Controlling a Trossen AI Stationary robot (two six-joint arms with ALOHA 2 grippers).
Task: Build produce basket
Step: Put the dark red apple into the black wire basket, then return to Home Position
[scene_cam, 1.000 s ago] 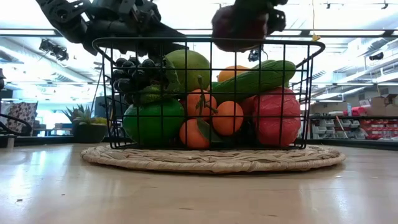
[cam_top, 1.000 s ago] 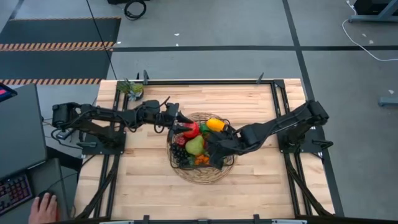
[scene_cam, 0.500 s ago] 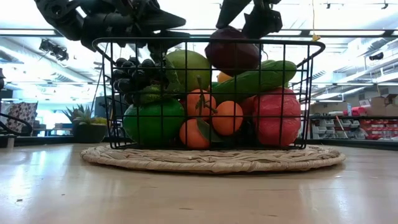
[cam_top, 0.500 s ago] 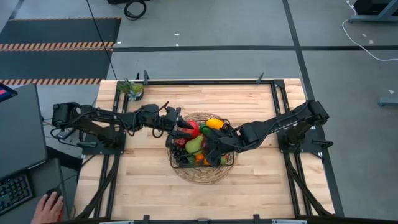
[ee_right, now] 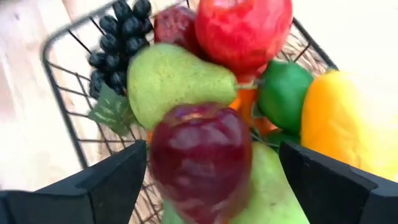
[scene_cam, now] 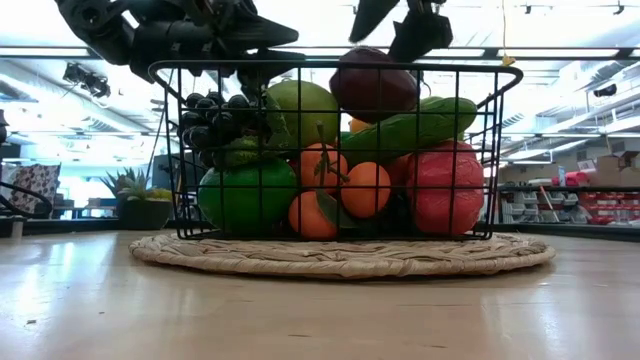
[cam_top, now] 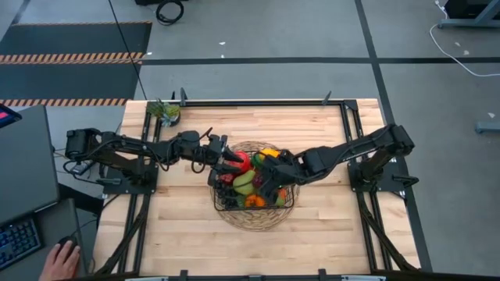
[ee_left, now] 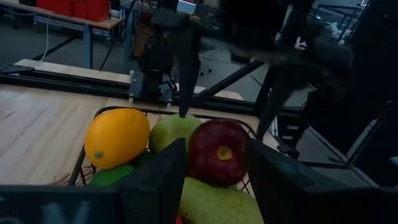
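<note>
The black wire basket [cam_top: 219, 204] [scene_cam: 500, 150] stands on a round wicker mat [scene_cam: 340, 255], piled with produce: grapes, green pears, oranges, cucumber, a lemon and red apples. A dark red fruit [scene_cam: 373, 85] [ee_right: 200, 158] lies on top of the pile, on a green pear and the cucumber. My right gripper [scene_cam: 395, 25] [ee_right: 212, 149] hangs open just above that fruit, one finger on either side and clear of it. My left gripper [cam_top: 226, 161] [ee_left: 217, 162] reaches level over the basket's left rim, its fingers apart. My left gripper stands at the basket's left rim [scene_cam: 200, 66], coming level from the table's left. Its fingers are above the rim and the produce.
A small potted plant [cam_top: 166, 111] stands at the table's far left corner. A person's hand [cam_top: 58, 261] rests at a desk off the table's near left. Bare wood lies all around the mat [cam_top: 254, 222].
My right gripper, which held the dark red fruit above the basket's rim, has opened and let it go. The fruit has dropped onto the top of the pile and lies still. The gripper stays just above it, with its fingers wider apart.
</note>
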